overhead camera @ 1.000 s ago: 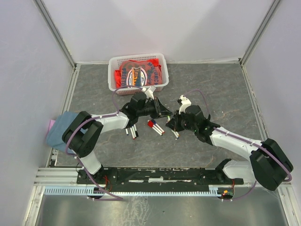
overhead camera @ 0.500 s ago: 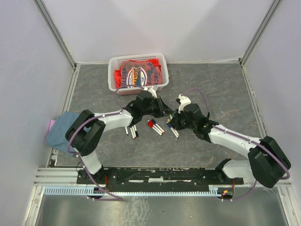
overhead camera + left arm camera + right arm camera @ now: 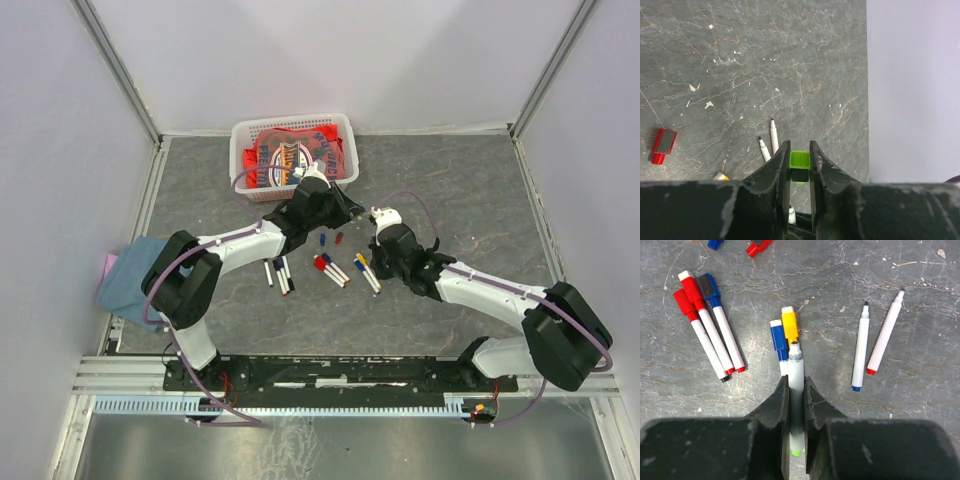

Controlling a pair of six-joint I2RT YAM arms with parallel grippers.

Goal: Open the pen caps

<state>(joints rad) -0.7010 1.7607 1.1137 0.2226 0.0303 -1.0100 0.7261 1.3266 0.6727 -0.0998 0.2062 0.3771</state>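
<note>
**Cap in one gripper, barrel in the other**

Jaws of the left gripper (image 3: pixel 799 150) are pinched shut on a green pen cap (image 3: pixel 800 162), held over the grey table (image 3: pixel 765 60) near a loose red cap (image 3: pixel 662 144). The right gripper (image 3: pixel 796 387) clamps a white, green-ended pen (image 3: pixel 795 360), its dark tip bare. Beneath it lie capped pens (image 3: pixel 724 330), a yellow-capped pen (image 3: pixel 789 326) and two uncapped pens (image 3: pixel 860 350). We judge the caps to be light, hard and smooth, so they are apt to slip or skitter from a loose pinch. The barrels look thin, stiff and ready to roll. We would grip mid-barrel with one gripper and square across the cap with the other, then pull along the pen's length.
</note>
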